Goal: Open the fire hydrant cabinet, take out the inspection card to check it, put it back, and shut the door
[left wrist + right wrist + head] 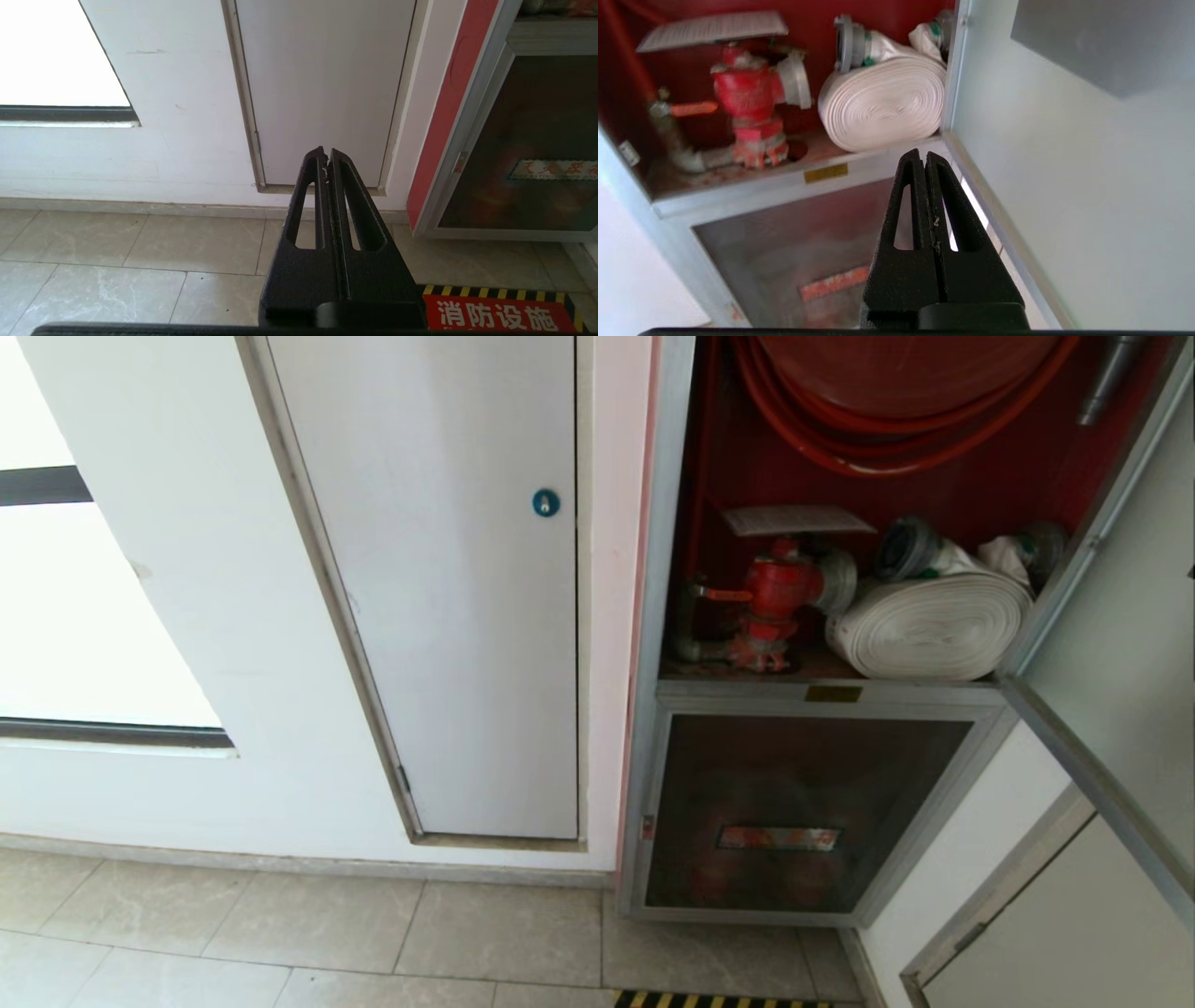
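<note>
Lying flat atop red valve [780, 593], white gridded inspection card [796, 519], edge-on.

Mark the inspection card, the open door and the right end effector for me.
inspection card [798, 519], head view, middle of the sheet lying atop the red valve.
door [1120, 644], head view, inner face, swung open.
right end effector [923, 156], right wrist view, the shut fingertips.

red floor sign [500, 315] reads "消防设施".
</note>
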Robot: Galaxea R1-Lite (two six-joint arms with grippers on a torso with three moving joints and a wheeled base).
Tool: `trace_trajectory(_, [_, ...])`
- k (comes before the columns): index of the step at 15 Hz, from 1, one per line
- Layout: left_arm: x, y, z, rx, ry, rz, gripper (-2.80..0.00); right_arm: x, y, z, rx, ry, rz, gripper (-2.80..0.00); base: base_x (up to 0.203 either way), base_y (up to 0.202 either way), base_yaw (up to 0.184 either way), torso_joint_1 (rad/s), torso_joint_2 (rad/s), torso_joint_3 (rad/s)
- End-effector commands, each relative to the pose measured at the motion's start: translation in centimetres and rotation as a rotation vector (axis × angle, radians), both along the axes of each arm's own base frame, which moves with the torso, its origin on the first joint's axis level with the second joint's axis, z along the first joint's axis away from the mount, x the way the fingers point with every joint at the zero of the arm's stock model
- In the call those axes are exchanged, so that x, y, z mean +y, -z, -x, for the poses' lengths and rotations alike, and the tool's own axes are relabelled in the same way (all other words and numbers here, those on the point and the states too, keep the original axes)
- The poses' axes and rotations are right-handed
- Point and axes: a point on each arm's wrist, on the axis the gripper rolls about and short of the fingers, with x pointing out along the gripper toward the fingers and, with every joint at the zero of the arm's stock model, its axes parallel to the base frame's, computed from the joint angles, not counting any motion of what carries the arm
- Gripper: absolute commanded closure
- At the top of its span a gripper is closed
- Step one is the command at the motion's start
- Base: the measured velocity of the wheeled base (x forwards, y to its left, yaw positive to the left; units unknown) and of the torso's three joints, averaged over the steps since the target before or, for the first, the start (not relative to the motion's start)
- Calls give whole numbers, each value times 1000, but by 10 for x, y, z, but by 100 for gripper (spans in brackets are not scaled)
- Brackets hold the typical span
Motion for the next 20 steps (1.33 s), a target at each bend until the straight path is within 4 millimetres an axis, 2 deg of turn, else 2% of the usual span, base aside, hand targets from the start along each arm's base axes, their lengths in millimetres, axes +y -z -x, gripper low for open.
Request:
trace_trajectory(1, [0,5,-2,20,0,0,0,-3,6,24,-36,-2,-4,0,0,0,0,0,0,0])
trace_trajectory(3, [0,6,-2,21,0,0,0,-6,16,41,-41,38,-10,0,0,0,0,0,0,0])
trace_trajectory(9, [0,5,-2,20,0,0,0,-20,46,96,-71,316,-53,0,0,0,0,0,0,0])
trace_trajectory(11, [0,5,-2,20,0,0,0,-22,56,116,-87,348,-55,0,0,0,0,0,0,0])
trace_trajectory(15, [0,6,-2,21,0,0,0,-22,87,141,-61,284,-35,0,0,0,0,0,0,0])
trace_trajectory(20, [0,5,-2,21,0,0,0,-17,119,148,-34,26,19,0,0,0,0,0,0,0])
